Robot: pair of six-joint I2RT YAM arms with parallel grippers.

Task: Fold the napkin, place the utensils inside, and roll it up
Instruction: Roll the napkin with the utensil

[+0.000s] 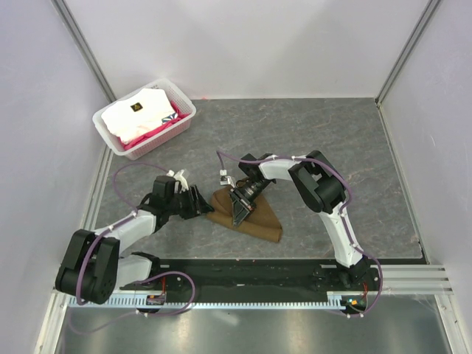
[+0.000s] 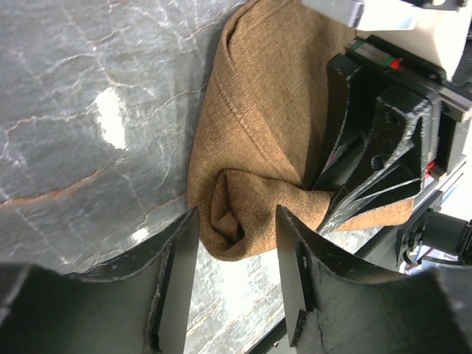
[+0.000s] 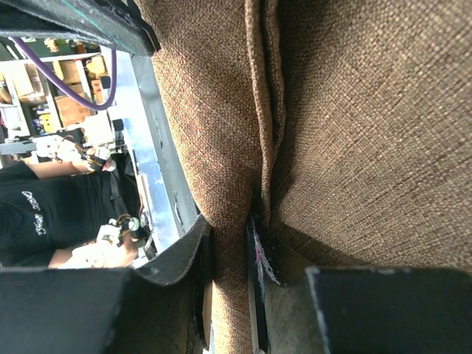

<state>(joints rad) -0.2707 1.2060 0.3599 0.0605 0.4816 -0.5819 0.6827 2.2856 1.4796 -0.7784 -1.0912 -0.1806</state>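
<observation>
The brown napkin (image 1: 254,220) lies folded on the grey table, near the front middle. My right gripper (image 1: 240,214) comes down on its middle. In the right wrist view it (image 3: 230,247) is shut on a raised fold of the napkin (image 3: 354,110). My left gripper (image 1: 203,205) is at the napkin's left end. In the left wrist view it (image 2: 236,221) is open, its fingers (image 2: 177,265) either side of the curled end of the napkin (image 2: 265,110), with the right gripper (image 2: 376,162) just beyond. The utensils are hidden.
A white basket (image 1: 184,110) holding folded white and pink cloths stands at the back left by the wall. Pale walls close in the table on three sides. A black rail (image 1: 251,273) with the arm bases runs along the near edge.
</observation>
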